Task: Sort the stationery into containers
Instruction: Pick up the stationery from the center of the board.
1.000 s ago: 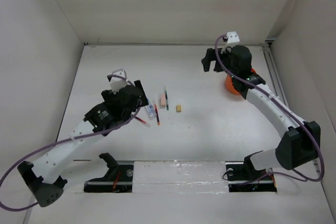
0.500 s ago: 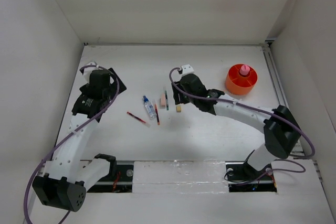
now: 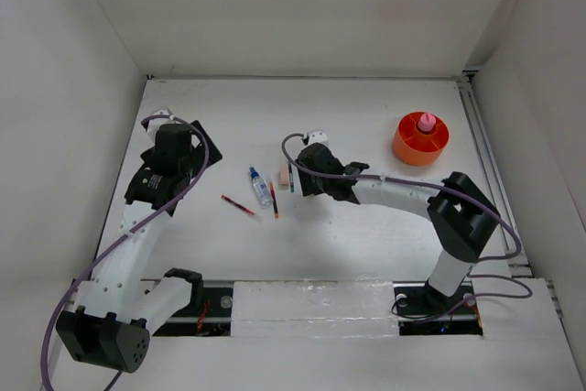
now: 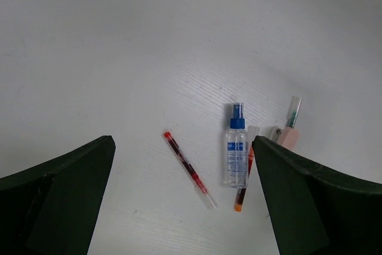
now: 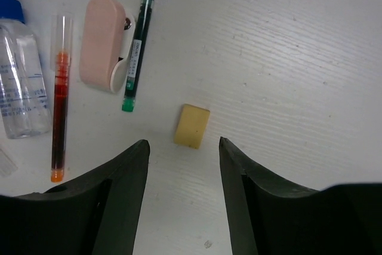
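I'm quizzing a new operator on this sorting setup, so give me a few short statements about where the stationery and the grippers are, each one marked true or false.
1. The pink-capped cylinder stands in the orange tub. True.
2. The right gripper has clamped the tan cube. False: its fingers stand apart and clear of the cube, which lies on the table.
3. The green pen lies right beside the pink eraser. True.
4. The left gripper holds a red pen. False: it is open and empty, and both red pens lie on the table.
5. The clear bottle stands upright. False: it lies on its side.
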{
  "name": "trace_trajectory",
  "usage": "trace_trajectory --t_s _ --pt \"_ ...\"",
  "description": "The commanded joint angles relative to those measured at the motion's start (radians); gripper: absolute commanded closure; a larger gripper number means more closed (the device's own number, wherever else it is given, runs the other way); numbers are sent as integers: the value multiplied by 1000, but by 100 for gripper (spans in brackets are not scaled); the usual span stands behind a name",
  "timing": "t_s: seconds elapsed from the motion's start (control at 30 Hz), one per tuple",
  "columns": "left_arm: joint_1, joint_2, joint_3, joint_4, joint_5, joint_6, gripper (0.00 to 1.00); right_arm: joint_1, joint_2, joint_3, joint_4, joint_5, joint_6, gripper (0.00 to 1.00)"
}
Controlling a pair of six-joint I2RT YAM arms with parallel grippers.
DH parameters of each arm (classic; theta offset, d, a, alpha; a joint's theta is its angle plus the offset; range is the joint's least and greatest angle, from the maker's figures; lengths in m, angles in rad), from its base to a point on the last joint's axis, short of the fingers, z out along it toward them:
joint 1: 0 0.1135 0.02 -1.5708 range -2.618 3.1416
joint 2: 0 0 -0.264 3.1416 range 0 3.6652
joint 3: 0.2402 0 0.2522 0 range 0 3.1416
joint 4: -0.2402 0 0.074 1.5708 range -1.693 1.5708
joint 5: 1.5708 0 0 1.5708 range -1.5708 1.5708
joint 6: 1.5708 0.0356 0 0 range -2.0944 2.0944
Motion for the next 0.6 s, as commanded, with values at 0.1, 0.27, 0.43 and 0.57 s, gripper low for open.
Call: trace_trajectory --t_s 0.1,0.27,0.43,0.57 --pt "-1 -23 -6 34 9 14 0 27 71 20 24 28 49 45" --pt "-1 -32 -6 34 18 23 0 27 108 20 33 38 49 45" --pt "-1 -32 -6 44 27 23 0 27 140 40 33 48 49 45" --pt "-1 -32 -6 44 27 23 0 -4 149 40 53 25 49 47"
